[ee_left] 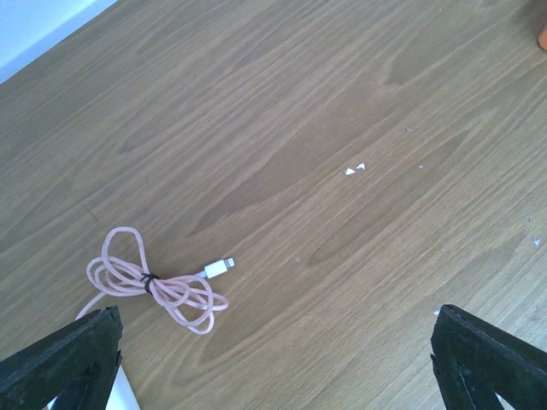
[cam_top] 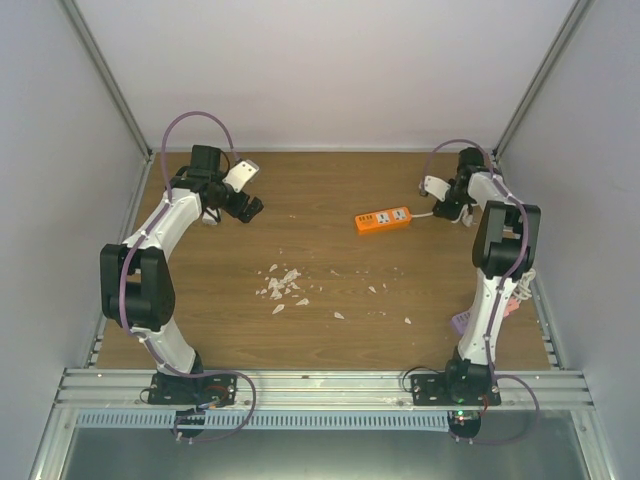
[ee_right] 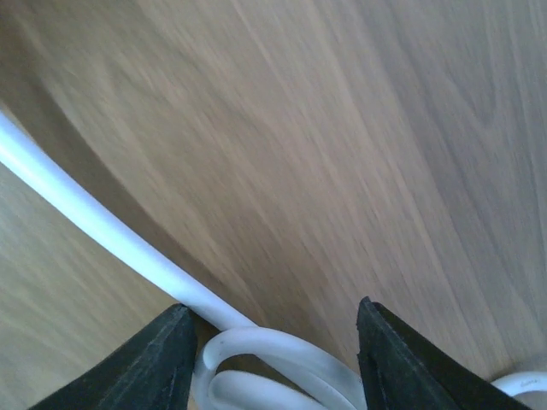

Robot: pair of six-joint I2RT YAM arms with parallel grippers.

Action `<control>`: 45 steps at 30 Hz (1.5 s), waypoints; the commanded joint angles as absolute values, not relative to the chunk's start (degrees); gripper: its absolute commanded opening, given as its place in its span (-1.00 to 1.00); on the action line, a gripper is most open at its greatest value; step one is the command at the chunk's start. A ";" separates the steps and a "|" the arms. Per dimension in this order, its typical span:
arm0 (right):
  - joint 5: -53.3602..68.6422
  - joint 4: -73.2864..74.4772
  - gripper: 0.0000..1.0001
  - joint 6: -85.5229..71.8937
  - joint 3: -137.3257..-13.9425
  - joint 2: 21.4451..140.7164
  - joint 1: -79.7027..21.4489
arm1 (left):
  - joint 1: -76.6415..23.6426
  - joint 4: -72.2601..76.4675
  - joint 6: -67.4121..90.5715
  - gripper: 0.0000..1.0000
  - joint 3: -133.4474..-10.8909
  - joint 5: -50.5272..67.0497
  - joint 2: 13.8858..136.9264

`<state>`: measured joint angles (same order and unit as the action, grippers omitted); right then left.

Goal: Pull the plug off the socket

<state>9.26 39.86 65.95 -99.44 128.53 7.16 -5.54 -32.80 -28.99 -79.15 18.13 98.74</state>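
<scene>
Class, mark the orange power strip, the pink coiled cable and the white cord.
orange power strip (cam_top: 383,219): top view, middle of body.
pink coiled cable (ee_left: 175,295): left wrist view, bundled loops.
white cord (ee_right: 111,232): right wrist view, straight stretch.

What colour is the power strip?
The power strip is orange, seen best in the top external view.

High rear view down onto the table (cam_top: 320,190); both wrist views close above it (shared wood).

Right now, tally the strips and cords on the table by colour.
Orange strip: 1
White cord: 1
Pink cable: 1
Total: 3
Purple thing by the right arm: unclear, not counted.
</scene>
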 commanded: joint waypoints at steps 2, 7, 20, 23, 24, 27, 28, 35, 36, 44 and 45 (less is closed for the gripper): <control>6.81 43.04 0.14 64.35 -102.84 131.91 9.97 | -5.97 -31.26 -28.22 0.98 -78.85 19.05 96.24; 11.45 44.98 0.47 61.79 -106.06 129.68 10.02 | -5.98 -31.49 -28.26 0.98 -79.98 18.58 96.68; 30.19 60.39 0.74 70.53 -99.55 112.79 14.18 | -7.11 -32.78 -28.85 0.98 -82.34 20.45 97.66; 30.57 62.71 0.79 75.99 -92.94 105.81 16.45 | -7.27 -32.74 -28.85 0.98 -82.39 20.58 97.52; 30.64 63.45 0.80 77.63 -91.00 104.13 17.35 | -7.29 -32.78 -28.78 0.98 -82.38 20.66 97.50; 31.45 67.10 0.81 81.50 -86.56 99.20 20.95 | -7.48 -32.53 -28.40 0.98 -82.42 20.75 97.63; 31.69 68.04 0.82 82.87 -85.18 97.45 22.45 | -7.52 -32.37 -28.06 0.98 -82.35 20.85 97.57; 27.19 70.23 0.82 92.02 -76.25 87.77 34.22 | -8.70 -31.01 -25.84 0.98 -81.86 22.19 98.66; 26.33 70.68 0.82 93.56 -75.64 86.89 35.97 | -9.01 -30.64 -25.64 0.98 -81.76 22.24 98.81; 17.99 71.38 0.80 106.94 -71.94 84.71 47.54 | -10.99 -27.61 -23.42 0.98 -80.31 22.54 99.71; 16.36 70.73 0.80 108.67 -70.74 84.58 48.58 | -11.29 -27.67 -23.31 0.98 -80.32 22.63 99.76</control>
<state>22.31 69.80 98.72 -73.84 85.69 45.25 -10.22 -31.29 -25.04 -80.75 21.23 98.87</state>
